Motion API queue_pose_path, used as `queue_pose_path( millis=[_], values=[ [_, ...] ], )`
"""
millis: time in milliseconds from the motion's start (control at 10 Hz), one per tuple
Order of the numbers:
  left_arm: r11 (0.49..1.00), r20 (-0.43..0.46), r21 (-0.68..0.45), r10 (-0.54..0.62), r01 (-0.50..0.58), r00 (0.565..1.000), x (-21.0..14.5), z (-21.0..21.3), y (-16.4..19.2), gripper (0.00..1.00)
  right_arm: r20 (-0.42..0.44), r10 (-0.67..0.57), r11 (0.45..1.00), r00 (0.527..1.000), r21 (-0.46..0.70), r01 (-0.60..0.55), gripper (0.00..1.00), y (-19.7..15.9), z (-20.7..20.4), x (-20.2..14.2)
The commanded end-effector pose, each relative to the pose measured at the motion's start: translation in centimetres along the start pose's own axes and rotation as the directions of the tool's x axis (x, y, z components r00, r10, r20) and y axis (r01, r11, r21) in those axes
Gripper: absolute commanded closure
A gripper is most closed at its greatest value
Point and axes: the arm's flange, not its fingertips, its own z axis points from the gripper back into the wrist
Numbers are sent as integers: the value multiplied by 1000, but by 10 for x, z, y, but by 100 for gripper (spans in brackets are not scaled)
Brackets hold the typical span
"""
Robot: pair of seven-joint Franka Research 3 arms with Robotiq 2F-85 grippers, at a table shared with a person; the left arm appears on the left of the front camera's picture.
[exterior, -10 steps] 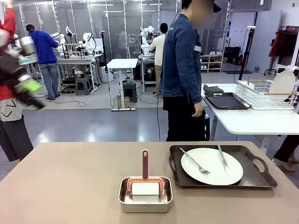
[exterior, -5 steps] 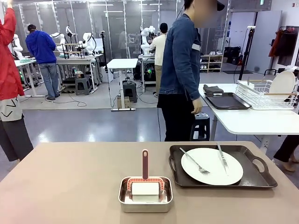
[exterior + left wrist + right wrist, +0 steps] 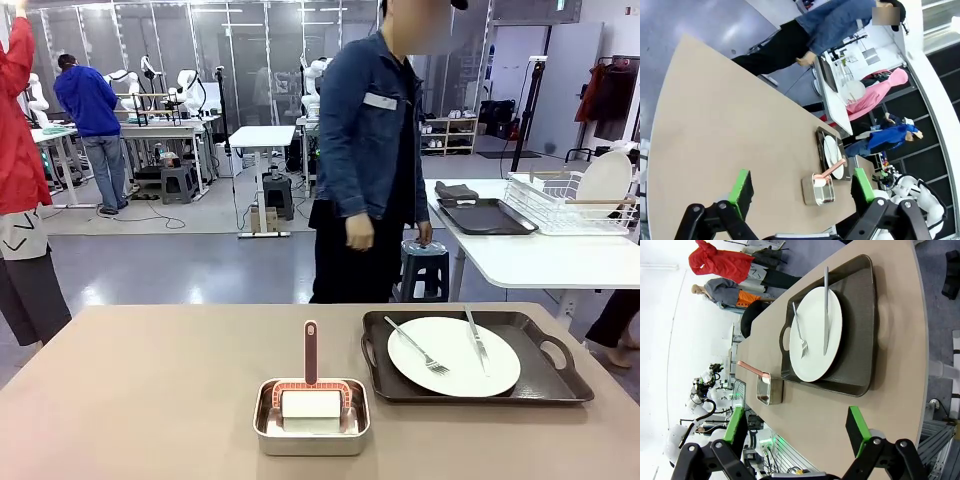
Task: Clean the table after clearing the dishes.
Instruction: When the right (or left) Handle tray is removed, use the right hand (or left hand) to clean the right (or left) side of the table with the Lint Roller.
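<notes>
On the beige table [image 3: 150,380], right of the middle, a dark brown tray [image 3: 545,385] carries a white plate [image 3: 455,357] with a fork [image 3: 417,346] and a knife [image 3: 476,340] lying on it. My left gripper [image 3: 801,180] hangs open high over the table [image 3: 715,125], far from the tray [image 3: 820,142] and plate [image 3: 830,155]. My right gripper [image 3: 796,422] is open too, raised short of the tray [image 3: 862,325], on my side of it. Both grippers hold nothing.
A small steel pan [image 3: 311,418] with a white block and a red-handled brush [image 3: 311,355] stands at the front middle, left of the tray. A person in a denim jacket [image 3: 365,130] stands at the far edge. A white side table [image 3: 540,255] with a wire rack [image 3: 565,200] is back right.
The person has turned and stepped left from the white side table toward the table's far edge. My left gripper, blurred at the front view's left edge a second ago, has left that view.
</notes>
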Motion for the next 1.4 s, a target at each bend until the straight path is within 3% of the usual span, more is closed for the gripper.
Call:
queue_pose_path(
  millis=[0,1300],
  values=[
    [999,-12,-46,-6,6,1000,-3,8,-7,0,1,2,1000,1000,2,-2,0,4,1,-1],
    [999,-12,-46,-6,6,1000,-3,8,-7,0,1,2,1000,1000,2,-2,0,4,1,-1]
  ],
)
